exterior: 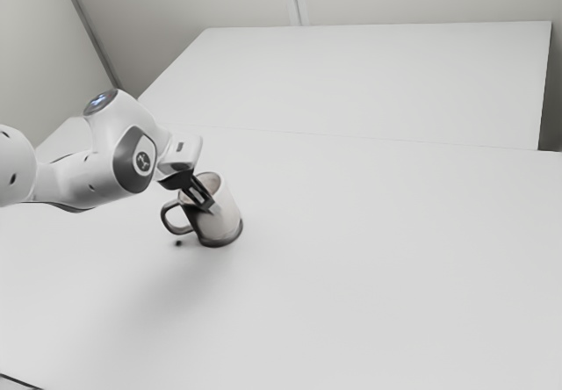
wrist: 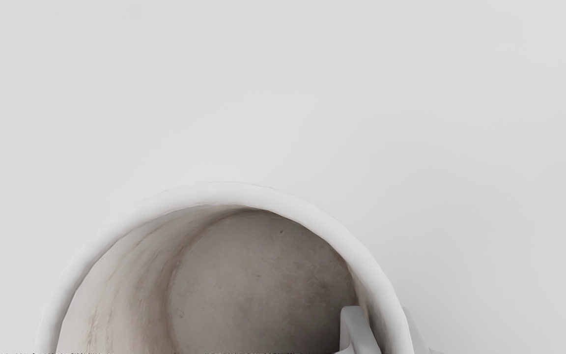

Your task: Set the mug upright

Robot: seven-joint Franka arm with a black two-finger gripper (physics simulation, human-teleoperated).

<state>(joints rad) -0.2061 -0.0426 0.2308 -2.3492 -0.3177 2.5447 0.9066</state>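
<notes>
The mug [exterior: 226,213], pale with a dark base and dark handle, has its opening facing up in the exterior view and leans a little toward that view's left. Whether its base rests flat on the table cannot be told. My gripper [exterior: 210,207] reaches down at the rim from the exterior view's left, above the handle. In the wrist view the mug [wrist: 243,194] shows its rim and stained inside. There the gripper [wrist: 388,317] is shut on the mug's wall, one finger inside and the other outside, partly hidden behind the rim.
The white table [exterior: 378,258] extends around the mug. A small dark spot [exterior: 178,243] lies on it below the handle. A second white surface [exterior: 369,78] lies farther back, near the pale walls.
</notes>
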